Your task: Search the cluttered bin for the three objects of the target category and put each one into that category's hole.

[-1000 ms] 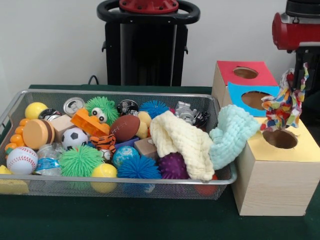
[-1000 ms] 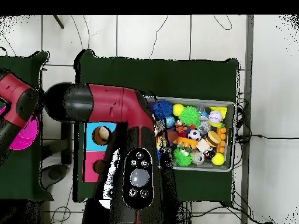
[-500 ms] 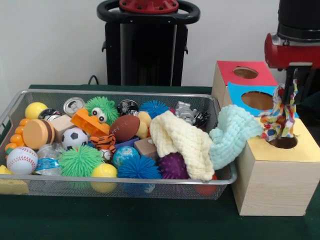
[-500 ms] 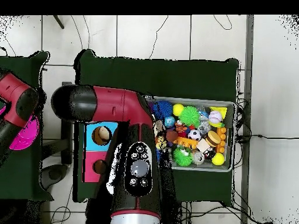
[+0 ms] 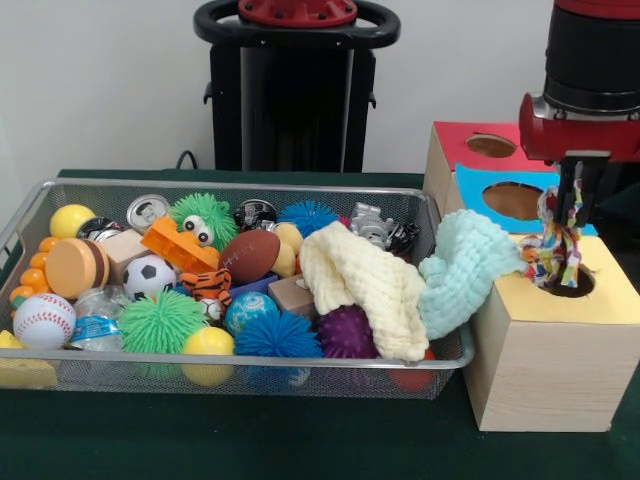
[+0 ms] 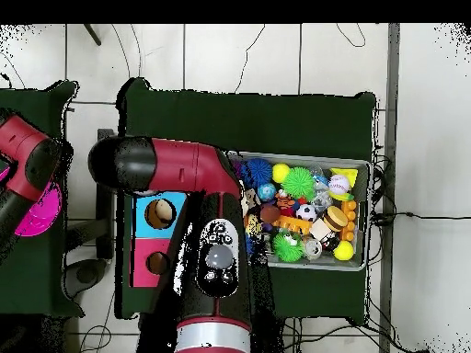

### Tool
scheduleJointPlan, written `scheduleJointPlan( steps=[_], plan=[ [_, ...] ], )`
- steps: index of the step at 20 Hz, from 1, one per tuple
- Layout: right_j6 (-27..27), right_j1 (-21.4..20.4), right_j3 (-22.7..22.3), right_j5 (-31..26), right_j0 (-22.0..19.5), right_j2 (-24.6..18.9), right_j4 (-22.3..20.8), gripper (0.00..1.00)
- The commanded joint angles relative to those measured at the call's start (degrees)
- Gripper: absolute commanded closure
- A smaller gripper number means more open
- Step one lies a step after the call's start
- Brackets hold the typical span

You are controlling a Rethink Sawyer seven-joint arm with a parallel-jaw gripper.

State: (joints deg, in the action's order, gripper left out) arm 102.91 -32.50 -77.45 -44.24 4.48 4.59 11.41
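A dark green tabletop (image 5: pixel 300 440) stands before a pale wall. On it, the largest container is a wire mesh bin (image 5: pixel 230 375), heaped with toys. A cream cloth (image 5: pixel 365 285) and a mint cloth (image 5: pixel 460 265) lie at its right end, both drooping over the rim, the mint one reaching the box beside it. Further left lie spiky balls in green (image 5: pixel 158 320), blue (image 5: pixel 277 335) and purple (image 5: pixel 345 330), a brown football (image 5: pixel 250 255), a soccer ball (image 5: pixel 148 274), a baseball (image 5: pixel 43 320), a small globe (image 5: pixel 247 310), a tiger figure (image 5: pixel 208 285) and a drink can (image 5: pixel 147 211).

Just right of the bin stand three boxes with round holes: a yellow-topped wooden box (image 5: pixel 545 350) nearest, a blue-topped box (image 5: pixel 510 195) behind it, then a red-topped box (image 5: pixel 490 148).

The hand (image 5: pixel 570 215) grips a multicoloured rag rope (image 5: pixel 558 245), whose lower end hangs in the yellow box's hole (image 5: pixel 572 283).
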Motion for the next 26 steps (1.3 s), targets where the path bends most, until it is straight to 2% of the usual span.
scheduleJointPlan(
  steps=[1,6,11,16,26],
  plan=[
    [12.8,3.4,-3.9,6.4,-1.4,-2.1,1.8,1.00],
    [14.6,4.4,-2.8,13.5,-0.4,-0.7,1.2,1.00],
    [15.8,6.0,-0.7,15.3,0.9,1.6,1.3,1.00],
    [15.2,6.2,-1.4,14.3,1.3,2.2,2.1,1.00],
    [12.6,6.5,-2.1,5.5,0.4,0.9,3.2,1.00]
  ],
)
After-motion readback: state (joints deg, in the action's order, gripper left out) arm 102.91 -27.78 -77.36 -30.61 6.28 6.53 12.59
